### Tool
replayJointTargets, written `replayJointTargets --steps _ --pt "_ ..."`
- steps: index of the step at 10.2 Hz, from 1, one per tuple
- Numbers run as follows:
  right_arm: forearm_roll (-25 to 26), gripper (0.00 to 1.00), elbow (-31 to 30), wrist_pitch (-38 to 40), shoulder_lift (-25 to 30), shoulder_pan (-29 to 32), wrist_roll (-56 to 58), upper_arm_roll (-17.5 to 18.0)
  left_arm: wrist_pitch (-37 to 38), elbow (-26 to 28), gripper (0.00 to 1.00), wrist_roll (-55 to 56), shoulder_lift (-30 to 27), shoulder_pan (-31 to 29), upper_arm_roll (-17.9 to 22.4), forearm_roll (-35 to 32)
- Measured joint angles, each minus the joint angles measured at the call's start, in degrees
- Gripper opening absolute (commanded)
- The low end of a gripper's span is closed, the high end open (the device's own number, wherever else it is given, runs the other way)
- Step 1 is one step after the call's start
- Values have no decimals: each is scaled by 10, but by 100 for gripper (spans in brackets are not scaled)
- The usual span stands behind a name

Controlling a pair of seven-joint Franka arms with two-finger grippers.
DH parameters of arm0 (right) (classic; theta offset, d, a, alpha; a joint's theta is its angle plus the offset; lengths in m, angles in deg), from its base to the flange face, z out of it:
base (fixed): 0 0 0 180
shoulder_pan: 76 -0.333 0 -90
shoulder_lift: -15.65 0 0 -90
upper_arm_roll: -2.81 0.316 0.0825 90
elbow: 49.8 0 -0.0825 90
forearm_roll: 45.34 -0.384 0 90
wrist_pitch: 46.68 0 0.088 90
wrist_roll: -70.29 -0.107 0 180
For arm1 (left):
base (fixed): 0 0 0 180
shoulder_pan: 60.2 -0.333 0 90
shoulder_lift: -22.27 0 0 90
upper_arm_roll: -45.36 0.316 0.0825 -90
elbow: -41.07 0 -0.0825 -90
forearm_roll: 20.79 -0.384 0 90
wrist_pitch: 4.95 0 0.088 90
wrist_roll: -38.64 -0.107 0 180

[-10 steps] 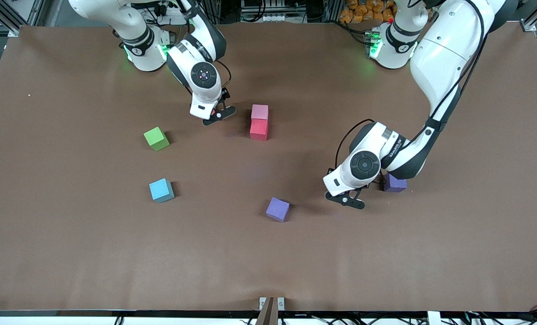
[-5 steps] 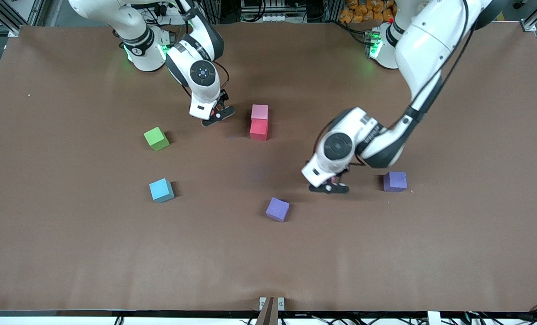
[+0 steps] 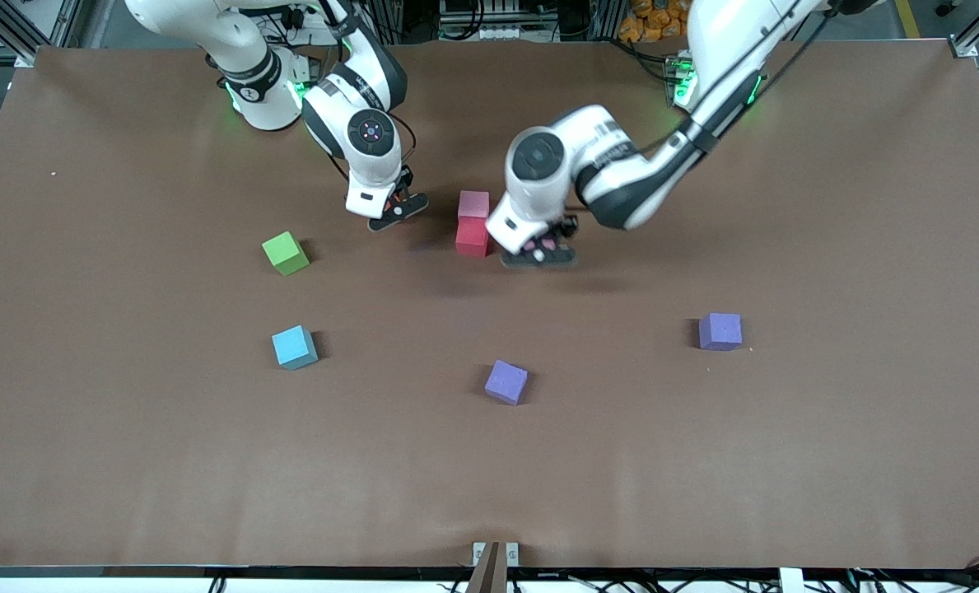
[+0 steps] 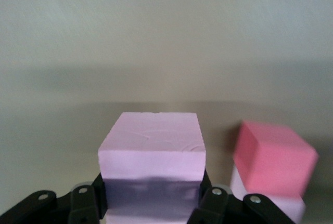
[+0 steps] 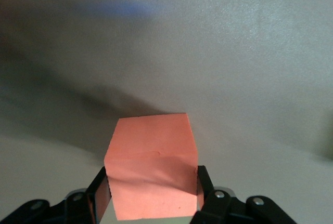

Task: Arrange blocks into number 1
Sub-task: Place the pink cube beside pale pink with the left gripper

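**Eight cubes, one of them gripped**

Front view: on the brown table [image 3: 827,461] six cubes lay free. The red block [image 3: 472,237] serves as the landmark. One pink block [image 3: 473,203] touched it on the side farther from the camera. One green cube [image 3: 285,253] sat well apart from the red block toward the right arm's end. One light blue cube [image 3: 294,347] lay toward that same end, nearer to the camera. Two purple cubes lay nearer to the camera than the red block. The purple block [image 3: 506,382] sat almost straight in front of it, and the darker purple block [image 3: 720,331] was well off toward the left arm's end. The left gripper [image 3: 538,255] hung just beside the red block on the left arm's side. The right gripper [image 3: 396,207] was low over the table near the red block on the right arm's side.

Left wrist view: the left gripper [image 4: 151,199] was clamped on the second pink block [image 4: 151,151], one finger on each side. The red block [image 4: 273,161] stood close beside it.

Right wrist view: the right gripper [image 5: 151,198] had its two fingers [image 5: 101,190] closing on the one orange block [image 5: 151,182]. Whether that block was off the table could not be told.
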Motion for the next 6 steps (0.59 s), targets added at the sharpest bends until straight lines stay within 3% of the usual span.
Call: replayJointTargets --steps 2,3,6 --pt "1 6 0 1 3 0 0 0 10 8 0 41 1 6 -55 1" --pt "1 0 0 0 3 1 0 0 10 8 0 47 2 20 -67 2" --pt "1 0 6 6 12 25 9 -3 6 -2 0 49 21 75 -72 27"
